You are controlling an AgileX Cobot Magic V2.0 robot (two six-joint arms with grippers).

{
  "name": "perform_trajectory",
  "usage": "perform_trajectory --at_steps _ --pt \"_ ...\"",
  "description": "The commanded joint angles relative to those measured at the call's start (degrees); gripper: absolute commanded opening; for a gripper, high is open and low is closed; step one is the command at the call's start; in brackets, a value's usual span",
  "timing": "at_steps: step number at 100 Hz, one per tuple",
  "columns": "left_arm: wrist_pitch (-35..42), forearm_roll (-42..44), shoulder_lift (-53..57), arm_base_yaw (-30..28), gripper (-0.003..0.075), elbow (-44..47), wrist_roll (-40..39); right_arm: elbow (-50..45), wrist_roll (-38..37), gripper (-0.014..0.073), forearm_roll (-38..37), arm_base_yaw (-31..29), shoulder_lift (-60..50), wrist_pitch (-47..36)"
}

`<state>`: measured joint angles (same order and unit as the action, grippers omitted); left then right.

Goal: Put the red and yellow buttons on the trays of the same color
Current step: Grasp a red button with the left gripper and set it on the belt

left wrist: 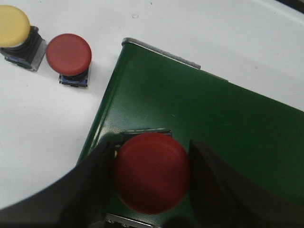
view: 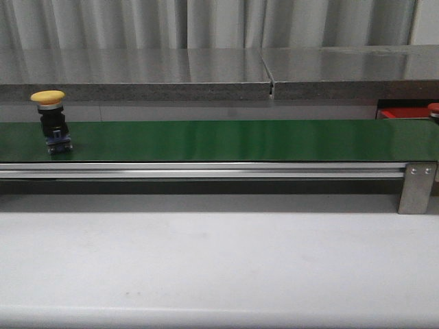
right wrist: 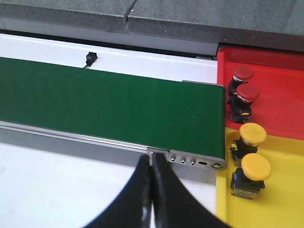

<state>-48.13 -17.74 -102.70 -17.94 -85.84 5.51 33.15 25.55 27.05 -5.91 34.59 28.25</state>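
Front view first: a yellow button (view: 49, 120) stands upright on the green belt (view: 226, 140), alone at its left end. Neither arm shows here. At the belt's far right end, a sliver of the red tray (view: 405, 114) peeks out behind it.

Over to the left wrist view: the left gripper (left wrist: 151, 178) has its fingers on either side of a red button (left wrist: 151, 172), one finger (left wrist: 97, 178) and its partner close against the cap. The jaws stand narrowed around it; whether the pads truly bear on it is hard to tell. The button sits at the belt's end, directly between the fingers. Beyond the fingertips, off the belt on the white table (left wrist: 42, 142), wait a second red button (left wrist: 69, 58) and a second yellow button (left wrist: 16, 33), just beside each other.

Now the right wrist view: the right gripper (right wrist: 151, 178) is pinched fully together, holding nothing, poised over the belt's near rail. Ahead and to one side lie the red tray (right wrist: 280, 85) with two red buttons (right wrist: 242, 90) and the yellow tray (right wrist: 280, 190) with two yellow buttons (right wrist: 251, 152), all correctly sorted.

The risk, as judged: the domed cap is smooth and wide, so a hold on its rim could slip and topple the button.
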Motion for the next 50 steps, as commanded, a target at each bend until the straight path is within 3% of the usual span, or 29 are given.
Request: perform_trajectory --at_steps 1,9,22,29,50 --pt "2.44 -0.22 2.18 0.41 0.0194 -1.47 -0.04 1.43 0.16 -0.0118 0.31 0.19 -0.21 -3.47" --pt "1.07 0.55 1.52 0.41 0.0247 -1.6 1.12 1.43 0.16 -0.0118 0.31 0.19 -0.21 -3.47" --pt "-0.7 0.55 0.37 0.41 0.0455 -1.7 1.42 1.43 0.16 -0.0118 0.31 0.19 -0.21 -3.47" --pt "-0.83 0.07 0.19 0.41 0.0529 -1.7 1.42 1.43 0.16 -0.0118 0.31 0.19 -0.21 -3.47" --pt "-0.6 -2.05 1.08 0.41 0.0545 -2.27 1.42 1.43 0.16 -0.0118 0.31 0.19 -0.21 -3.47"
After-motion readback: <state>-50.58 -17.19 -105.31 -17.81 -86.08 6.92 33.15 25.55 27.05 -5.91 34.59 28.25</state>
